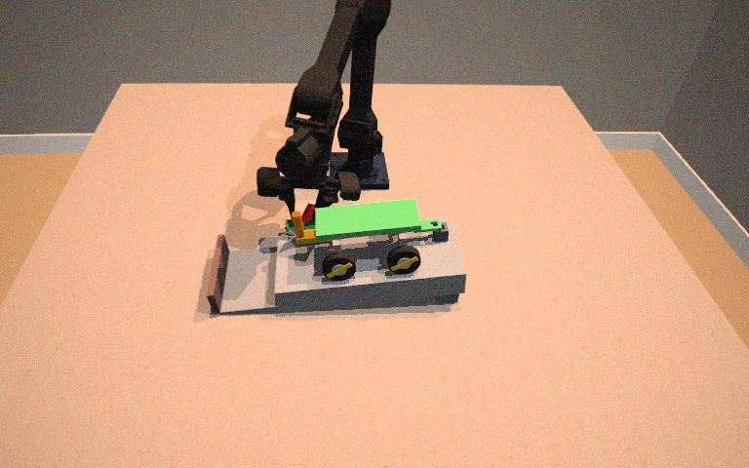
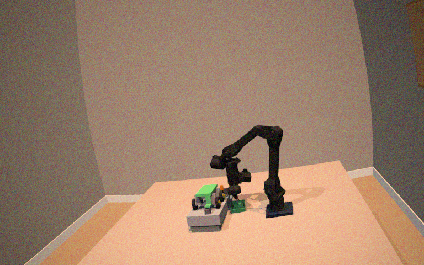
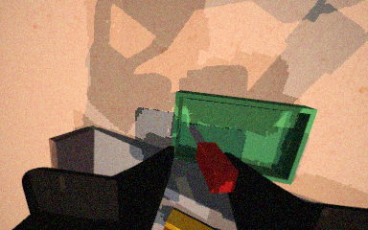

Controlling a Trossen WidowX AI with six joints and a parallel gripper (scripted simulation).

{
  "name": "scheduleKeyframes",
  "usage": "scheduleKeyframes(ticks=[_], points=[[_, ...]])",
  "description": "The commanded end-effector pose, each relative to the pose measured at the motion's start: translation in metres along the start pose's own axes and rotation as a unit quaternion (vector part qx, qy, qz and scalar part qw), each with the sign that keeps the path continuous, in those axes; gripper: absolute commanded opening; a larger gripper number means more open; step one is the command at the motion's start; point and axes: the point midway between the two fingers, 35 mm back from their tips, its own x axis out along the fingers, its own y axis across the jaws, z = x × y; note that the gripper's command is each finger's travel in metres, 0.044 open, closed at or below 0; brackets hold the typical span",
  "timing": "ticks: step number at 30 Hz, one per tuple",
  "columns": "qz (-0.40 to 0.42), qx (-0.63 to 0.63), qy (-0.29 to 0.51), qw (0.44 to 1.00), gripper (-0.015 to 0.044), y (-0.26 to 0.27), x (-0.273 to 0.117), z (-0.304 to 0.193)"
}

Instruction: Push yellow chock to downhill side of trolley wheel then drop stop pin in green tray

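Observation:
My gripper is partly open, low over the green tray. The red-headed stop pin leans between the parted fingers, its grey shank down in the tray; the fingers do not clamp it. The green-topped trolley stands on the ramp; no pin shows in its uphill tongue. The chock, with its upright orange handle, is at the trolley's downhill end, by the arm-side wheel. Its wheel contact is hidden.
A brown end board stands at the ramp's low end. A dark block sits under the trolley's uphill tongue. The arm's dark base is beyond the tray. The tray lies beside the ramp on the arm's side.

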Motion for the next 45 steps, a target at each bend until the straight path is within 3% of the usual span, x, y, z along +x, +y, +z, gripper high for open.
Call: scheduleKeyframes(ticks=[1, 45], points=[[0.001, 0.001, -0.005, 1.0, 0.019, -0.003, 0.001, 0.001], [0.0, 0.001, -0.004, 1.0, 0.019, -0.028, 0.008, -0.003]])
